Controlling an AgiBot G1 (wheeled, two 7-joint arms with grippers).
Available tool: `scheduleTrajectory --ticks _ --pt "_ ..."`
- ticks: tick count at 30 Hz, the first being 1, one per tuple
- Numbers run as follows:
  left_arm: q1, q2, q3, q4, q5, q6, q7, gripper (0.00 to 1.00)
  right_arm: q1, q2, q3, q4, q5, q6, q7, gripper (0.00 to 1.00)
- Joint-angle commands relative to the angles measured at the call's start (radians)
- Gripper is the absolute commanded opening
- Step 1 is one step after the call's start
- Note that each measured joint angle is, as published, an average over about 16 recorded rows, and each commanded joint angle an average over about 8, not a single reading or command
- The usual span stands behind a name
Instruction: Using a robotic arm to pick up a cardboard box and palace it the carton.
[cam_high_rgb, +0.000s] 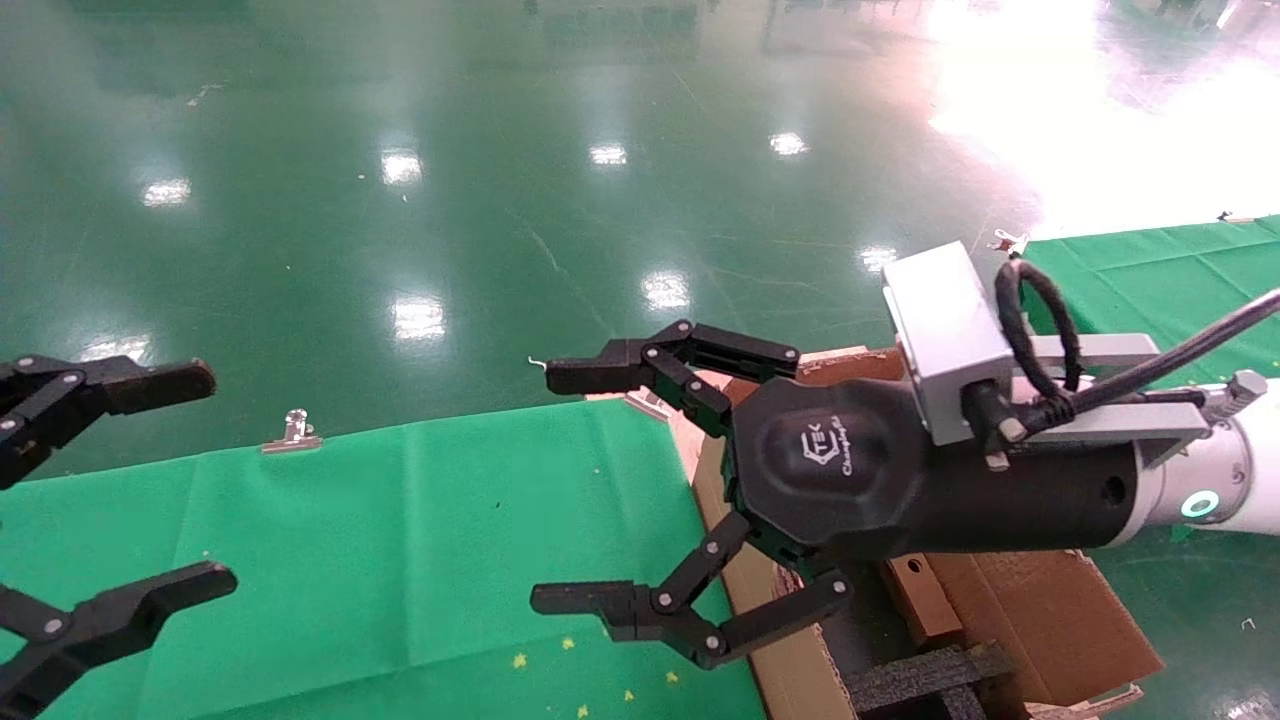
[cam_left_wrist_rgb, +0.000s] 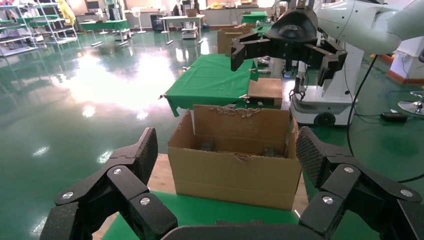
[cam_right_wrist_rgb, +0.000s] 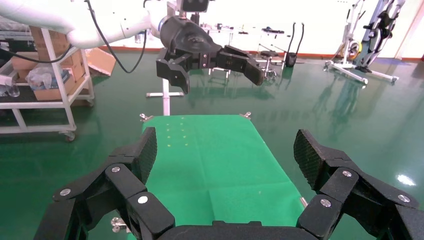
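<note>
The carton stands between two green tables, flaps up, with black foam inside; it stands in the middle of the left wrist view. The small cardboard box lies just right of the carton, under my right arm, and shows beyond the carton's far flap. My right gripper on the white arm is open and empty, held high over the carton's left side, pointing left; it also shows in the left wrist view. My left gripper is open and empty at the far left, facing the carton.
The left green table has a metal clip on its far edge and small yellow marks near the front. The right green table lies behind the right arm. Glossy green floor spreads beyond both.
</note>
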Motion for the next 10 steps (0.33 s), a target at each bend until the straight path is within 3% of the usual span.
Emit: scheduleTrajectory --ticks 1,10 --pt "0.000 0.000 0.000 0.000 0.000 0.000 0.000 1.00 0.003 0.000 -0.004 0.000 -0.004 0.002 0.004 1.00" --pt "0.000 0.000 0.000 0.000 0.000 0.000 0.000 1.00 0.010 0.000 -0.013 0.000 -0.016 0.008 0.013 1.00"
